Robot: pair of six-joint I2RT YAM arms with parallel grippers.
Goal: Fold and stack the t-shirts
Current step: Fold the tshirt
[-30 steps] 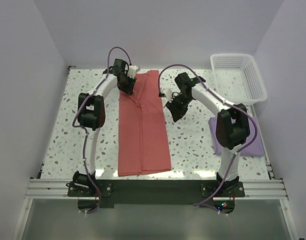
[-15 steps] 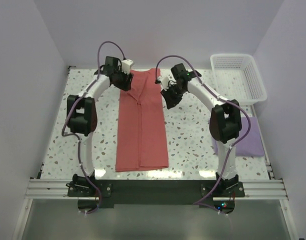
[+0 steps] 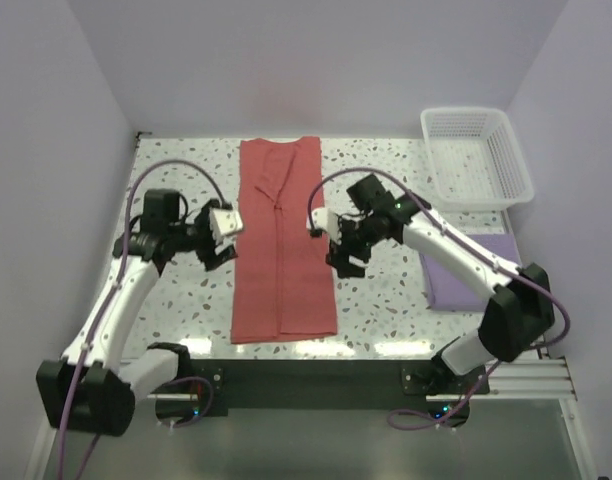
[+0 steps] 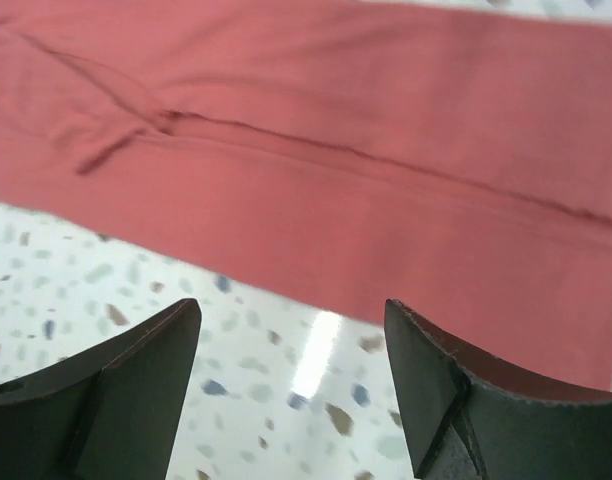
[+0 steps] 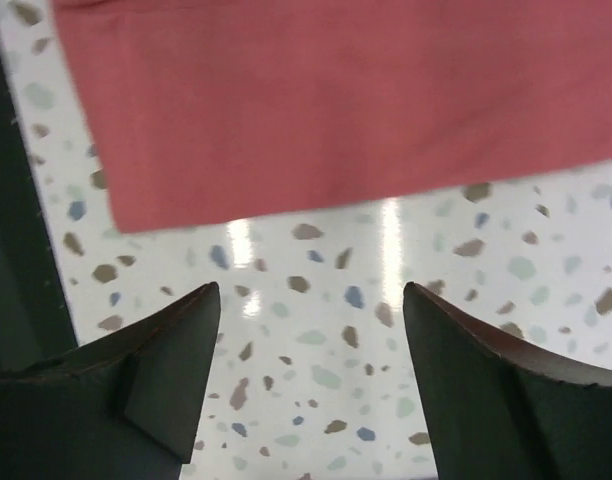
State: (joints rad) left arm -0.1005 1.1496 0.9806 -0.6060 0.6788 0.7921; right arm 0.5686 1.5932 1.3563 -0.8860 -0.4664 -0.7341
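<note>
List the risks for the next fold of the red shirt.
1. The left fingers and right fingers stand open beside the long edges of the red t-shirt; pinching only the top layer might pull its folded-in flaps open.
2. Its near hem lies close to the near edge of the table; a drag could slide it off.
3. The right arm crosses above the folded lavender t-shirt; a low sweep may rumple it.

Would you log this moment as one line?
red t-shirt: folded lengthwise, flat | lavender t-shirt: folded | left gripper: open, empty | right gripper: open, empty
</note>
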